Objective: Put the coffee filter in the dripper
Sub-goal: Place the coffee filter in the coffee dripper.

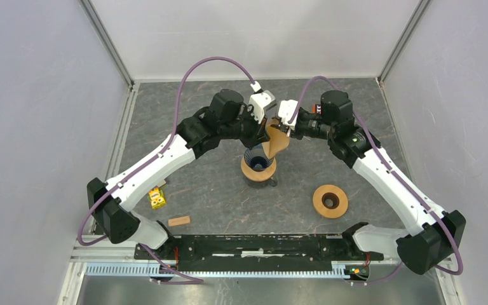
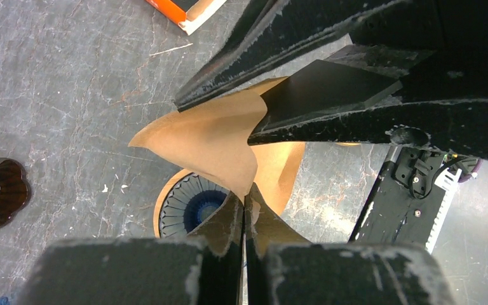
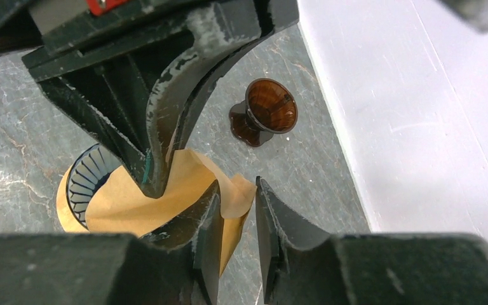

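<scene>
The brown paper coffee filter (image 1: 277,141) hangs partly unfolded just above the dripper (image 1: 258,168), a dark ribbed cone in a wooden collar. My left gripper (image 2: 246,196) is shut on the filter's (image 2: 213,136) edge, with the dripper (image 2: 181,213) right below. My right gripper (image 3: 236,204) faces it from the other side. Its jaws stand a little apart, and the filter's (image 3: 133,200) opposite edge lies between them against the left finger (image 3: 210,219). In the top view the left gripper (image 1: 269,124) and the right gripper (image 1: 285,129) meet over the filter.
A brown glass dripper (image 3: 269,109) stands by the white back wall. A second wooden ring (image 1: 330,201) lies to the front right. A yellow box (image 1: 157,198) and a small wood block (image 1: 179,221) lie at the front left. An orange box (image 2: 184,9) shows in the left wrist view.
</scene>
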You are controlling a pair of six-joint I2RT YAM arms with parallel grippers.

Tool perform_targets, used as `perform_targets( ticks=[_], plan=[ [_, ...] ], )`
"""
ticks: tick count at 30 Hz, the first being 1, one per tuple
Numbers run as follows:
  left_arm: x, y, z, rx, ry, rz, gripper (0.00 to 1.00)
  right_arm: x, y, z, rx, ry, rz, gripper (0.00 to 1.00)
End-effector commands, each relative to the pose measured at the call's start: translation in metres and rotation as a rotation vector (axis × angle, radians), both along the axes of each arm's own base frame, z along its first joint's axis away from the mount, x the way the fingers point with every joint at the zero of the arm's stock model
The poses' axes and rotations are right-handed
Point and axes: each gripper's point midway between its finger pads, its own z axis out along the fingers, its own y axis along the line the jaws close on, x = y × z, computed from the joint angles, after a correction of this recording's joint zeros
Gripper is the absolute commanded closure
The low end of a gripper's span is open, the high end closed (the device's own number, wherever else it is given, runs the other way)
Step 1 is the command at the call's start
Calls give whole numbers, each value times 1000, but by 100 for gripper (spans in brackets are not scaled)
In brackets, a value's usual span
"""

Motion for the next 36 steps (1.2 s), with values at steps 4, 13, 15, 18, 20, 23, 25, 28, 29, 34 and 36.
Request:
perform_targets(
  ticks=[4,13,15,18,20,23,25,28,29,34,36],
  plan=[
    [-7,4,15,-23,-58,-46,98,-8,0,7,-7,-46,49,76],
    [4,10,19,-20,-78,31,97,-1,-5,7,35,0,-46,100],
    [13,15,21,-11,-98,88,91,4,-9,7,66,36,-107,100],
    [25,23,24,2,-137,160,82,8,-13,6,118,102,-186,100],
    [29,25,25,5,-152,182,73,11,-16,6,158,145,-241,100],
    [34,22,22,4,-153,195,62,12,-15,7,208,203,-286,100],
    [34,19,21,-17,-121,211,52,14,-15,7,233,235,-316,100],
    [37,17,15,-17,-99,226,42,15,-16,10,258,259,-342,100],
    [37,16,12,-15,-95,226,40,16,-16,11,261,264,-347,100],
    [34,13,9,-35,-73,220,32,21,-21,10,268,276,-399,100],
    [35,12,7,-36,-70,219,30,19,-18,8,274,293,-387,100]
  ],
)
